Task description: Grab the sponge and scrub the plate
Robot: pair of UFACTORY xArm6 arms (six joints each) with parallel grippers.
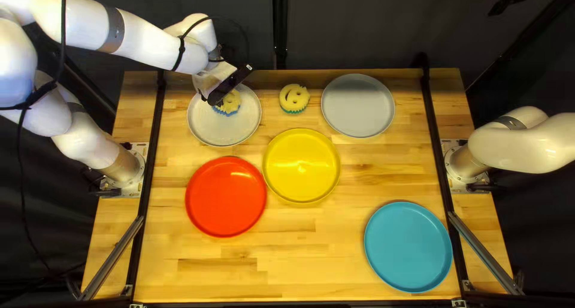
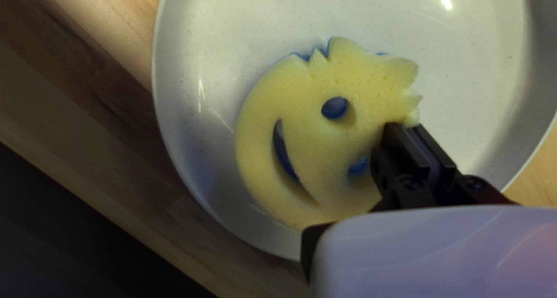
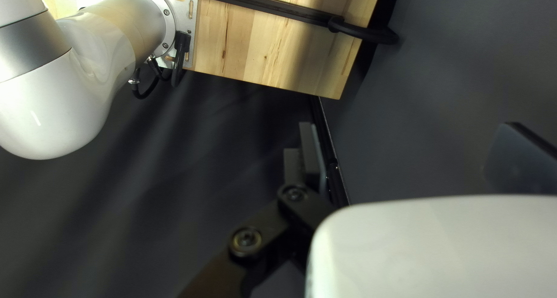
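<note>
Dark curtain [image 1: 353,26] hangs beyond the far edge of a pale wooden table [image 1: 323,248], and taking that curtain as twelve o'clock, with the yellow plate [image 1: 302,166] as the middle of the dial, I see the white plate [image 1: 206,128] at ten. Up there the left gripper [image 1: 223,92] reaches down to the sponge [image 2: 313,130], yellow on top and blue beneath, with a smile and two eyes cut through it. Its black fingers are nearly together, clamped on the sponge's edge right beside one eye. The sponge is inside the white plate's rim, toward twelve from that plate's centre, though how hard it presses on the plate I can't tell. Straight up at twelve from the yellow plate is the spare sponge [image 1: 294,97], yellow over green, between the white plate and the grey plate [image 1: 358,105], which lies between one and two. The red plate [image 1: 226,196] is at eight, just beside the yellow one, and the blue plate [image 1: 408,247] is well apart at four. One arm's base [image 1: 126,167] is bolted at nine, the other's at three. Off between one and two, past the table, hangs the right gripper [image 1: 508,3], its fingers wide apart with nothing between them
</note>
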